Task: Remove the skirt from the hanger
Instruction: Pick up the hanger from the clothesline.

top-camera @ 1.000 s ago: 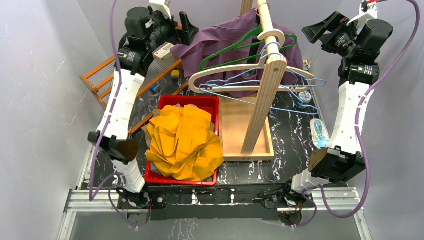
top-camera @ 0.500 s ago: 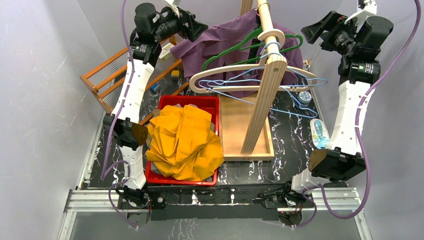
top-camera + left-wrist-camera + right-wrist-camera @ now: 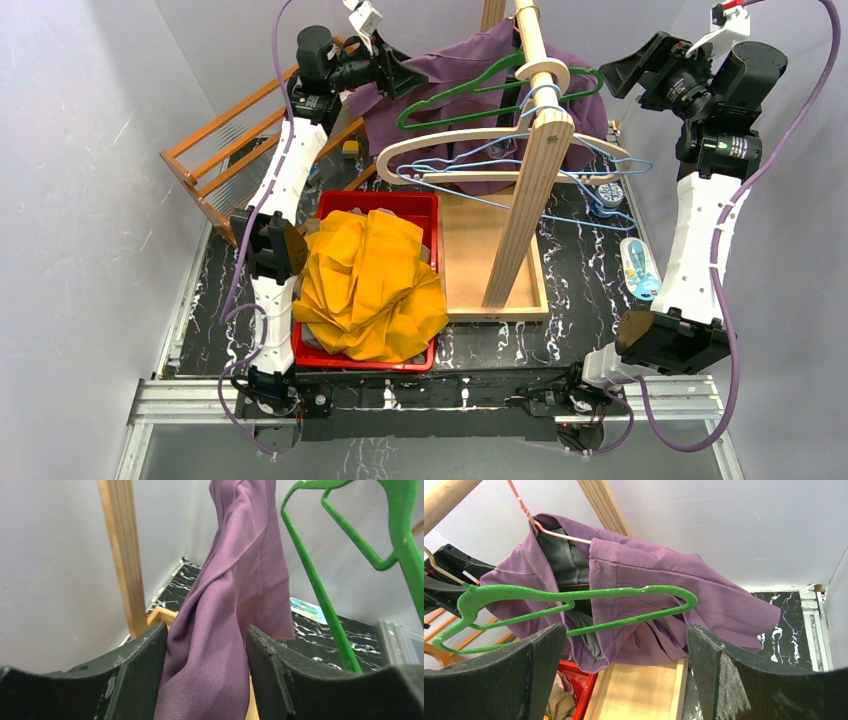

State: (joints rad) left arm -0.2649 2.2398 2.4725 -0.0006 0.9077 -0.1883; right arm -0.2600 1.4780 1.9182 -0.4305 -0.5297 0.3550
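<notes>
Up by rack (image 3: 528,190) top, L tool (image 3: 206,630) straddles skirt (image 3: 240,555), grip unclear, hanger (image 3: 569,538) mostly hidden; R tool (image 3: 626,630) wide open.

a purple skirt (image 3: 455,72) is hung on a wooden rail (image 3: 529,30); the left fingers (image 3: 402,72) are held at its edge, the right fingers (image 3: 630,68) apart from it.
</notes>
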